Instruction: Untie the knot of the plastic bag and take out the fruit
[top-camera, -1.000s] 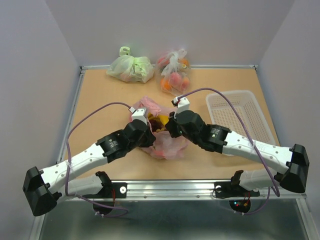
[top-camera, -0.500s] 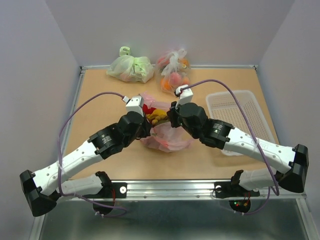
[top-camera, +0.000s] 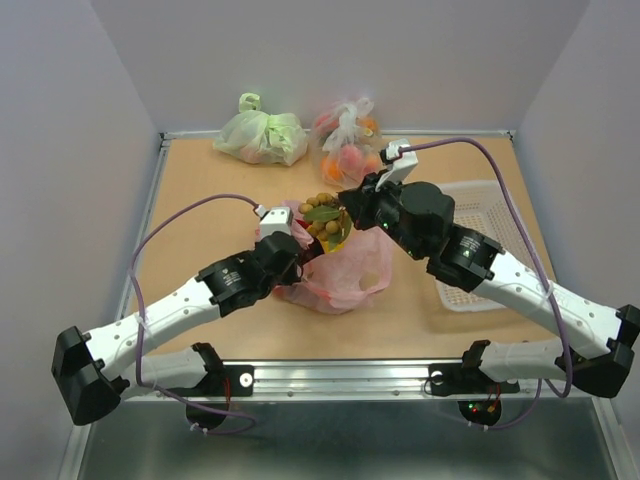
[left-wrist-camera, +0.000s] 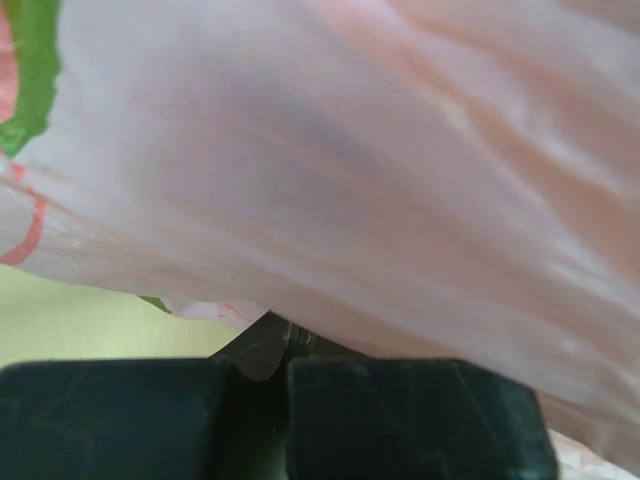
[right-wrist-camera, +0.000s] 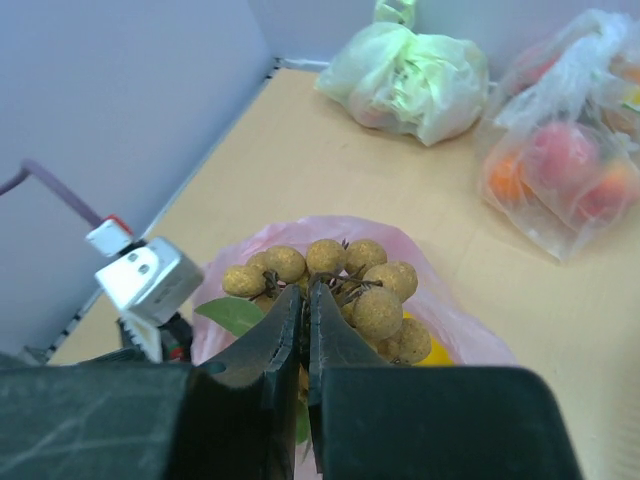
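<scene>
- Now, against the view half a second earlier, the right gripper (top-camera: 338, 212) was found raised clear of the bag (top-camera: 350, 275), and a bunch (top-camera: 322, 214) of small tan round fruit with a green leaf had been brought up with it.
- In the right wrist view its jaws were seen drawn narrow, pinched on the stems at the top of the bunch, with the fruit clustered round the tips.
- A second earlier both grippers had been set low at the bag's mouth. Only the right arm had since been swung up and toward the far side.
- The left gripper (top-camera: 288, 262) had been kept low at the bag's left edge. Its wrist view showed the jaws closed on a fold of pink film, so the bag was judged to be pinned while the bunch was pulled free.
- The bag was left slumped on the table (top-camera: 200, 190) at centre, between the arms. No knot could be made out, and the untying was judged done.
- One item was counted as out. A yellow fruit (right-wrist-camera: 432, 352) was seen below the bunch, so more was judged to remain inside.
- The basket (top-camera: 480, 215) at right was judged a likely place for setting the bunch down.
</scene>
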